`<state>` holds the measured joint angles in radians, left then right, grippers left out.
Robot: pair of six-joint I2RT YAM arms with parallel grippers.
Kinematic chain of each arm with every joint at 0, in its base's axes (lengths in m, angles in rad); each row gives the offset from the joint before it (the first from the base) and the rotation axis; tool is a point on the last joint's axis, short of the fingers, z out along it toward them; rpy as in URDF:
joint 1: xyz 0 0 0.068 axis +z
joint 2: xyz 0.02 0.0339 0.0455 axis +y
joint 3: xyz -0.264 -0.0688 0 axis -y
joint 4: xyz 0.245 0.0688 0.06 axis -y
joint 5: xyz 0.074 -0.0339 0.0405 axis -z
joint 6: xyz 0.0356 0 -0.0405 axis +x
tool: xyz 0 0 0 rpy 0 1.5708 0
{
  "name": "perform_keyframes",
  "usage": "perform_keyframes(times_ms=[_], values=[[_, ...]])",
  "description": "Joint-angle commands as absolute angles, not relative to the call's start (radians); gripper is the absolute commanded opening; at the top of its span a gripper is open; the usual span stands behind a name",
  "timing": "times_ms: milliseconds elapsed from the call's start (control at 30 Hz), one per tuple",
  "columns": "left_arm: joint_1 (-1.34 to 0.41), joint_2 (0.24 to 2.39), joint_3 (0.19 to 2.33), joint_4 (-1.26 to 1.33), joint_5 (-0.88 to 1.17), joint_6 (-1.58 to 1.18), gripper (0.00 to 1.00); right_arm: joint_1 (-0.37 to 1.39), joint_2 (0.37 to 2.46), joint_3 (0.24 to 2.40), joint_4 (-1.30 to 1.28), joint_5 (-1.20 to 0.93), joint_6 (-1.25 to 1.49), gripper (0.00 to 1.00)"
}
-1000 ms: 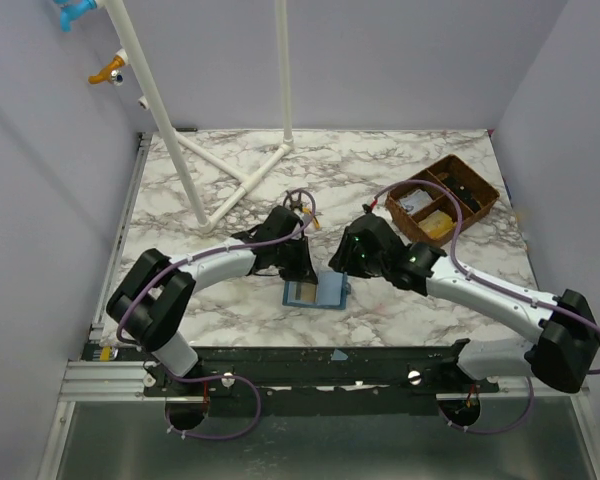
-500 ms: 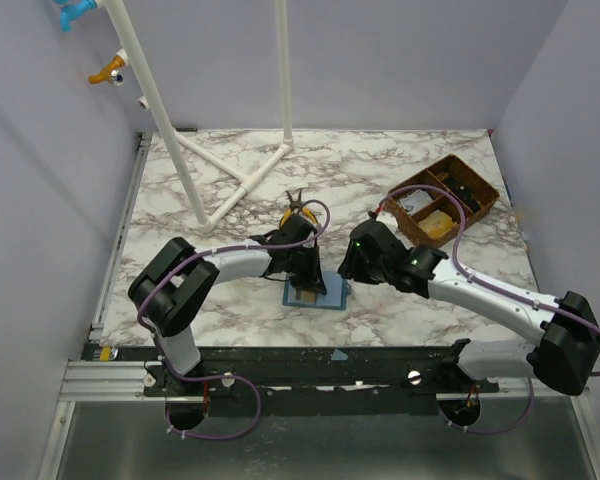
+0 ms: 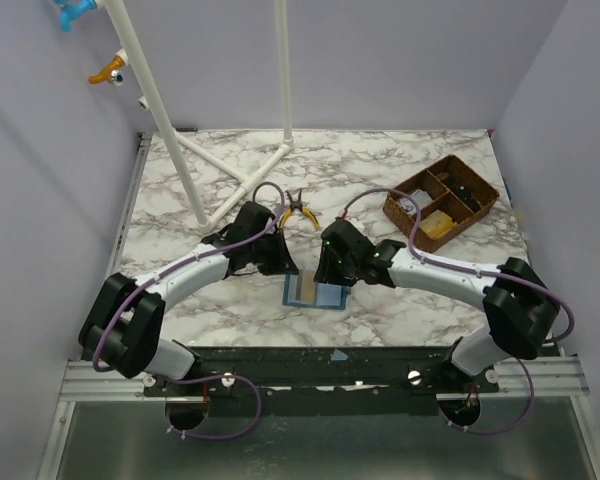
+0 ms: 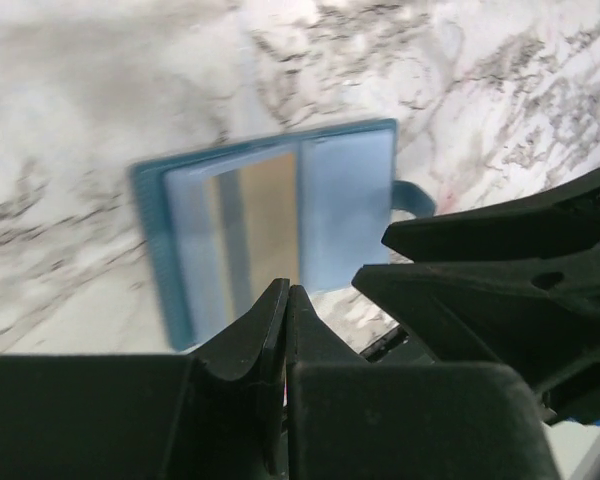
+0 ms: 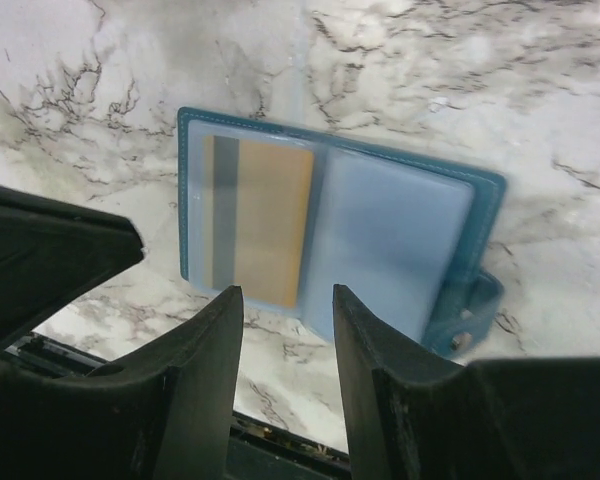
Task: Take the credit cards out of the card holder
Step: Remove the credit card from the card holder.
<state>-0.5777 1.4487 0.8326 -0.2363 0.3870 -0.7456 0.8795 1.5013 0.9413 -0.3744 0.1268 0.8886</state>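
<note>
Over the open card holder (image 5: 400,250), tan card (image 5: 270,220) inside, my left gripper (image 4: 287,295) hangs pinched closed, empty; my right gripper (image 5: 285,300), jaws half parted, grips nothing.

**A:** Where is the top camera looking from?

**B:** It is sitting high above and behind both grippers. It is facing down and forward and taking in the whole counter (image 3: 380,170) from far off.

**A:** And the other two?

**B:** Each is riding just behind its own gripper and peering down past the fingers, very close to the counter. The left gripper (image 4: 286,292) is filling the lower edge of its view. The right gripper (image 5: 285,300) is doing likewise in its own.

**A:** What are they sharing?

**B:** All three are catching the card holder (image 5: 330,230), lying just beyond both grippers' tips. The left wrist view is also catching the right gripper, off to the left gripper's right.
</note>
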Motion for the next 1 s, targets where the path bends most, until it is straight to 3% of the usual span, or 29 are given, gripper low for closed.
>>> perform_keyframes(times_ms=[0,300,500,667,867,967], values=[[-0.502,1.357,0.763,-0.300,0.362,-0.692,0.03,0.915,1.612,1.024,-0.342,0.111,0.859,0.45],[-0.454,1.283,0.712,-0.325,0.382,-0.665,0.04,0.957,1.795,1.151,-0.432,0.188,0.849,0.50],[-0.448,1.274,0.706,-0.330,0.387,-0.655,0.03,0.961,1.813,1.136,-0.450,0.197,0.860,0.60],[-0.446,1.281,0.703,-0.315,0.394,-0.663,0.04,0.968,1.842,1.113,-0.425,0.179,0.874,0.62],[-0.446,1.285,0.703,-0.313,0.397,-0.664,0.03,0.965,1.862,1.051,-0.367,0.176,0.869,0.51],[-0.446,1.287,0.704,-0.317,0.399,-0.661,0.03,0.963,1.862,1.021,-0.337,0.171,0.867,0.36]])
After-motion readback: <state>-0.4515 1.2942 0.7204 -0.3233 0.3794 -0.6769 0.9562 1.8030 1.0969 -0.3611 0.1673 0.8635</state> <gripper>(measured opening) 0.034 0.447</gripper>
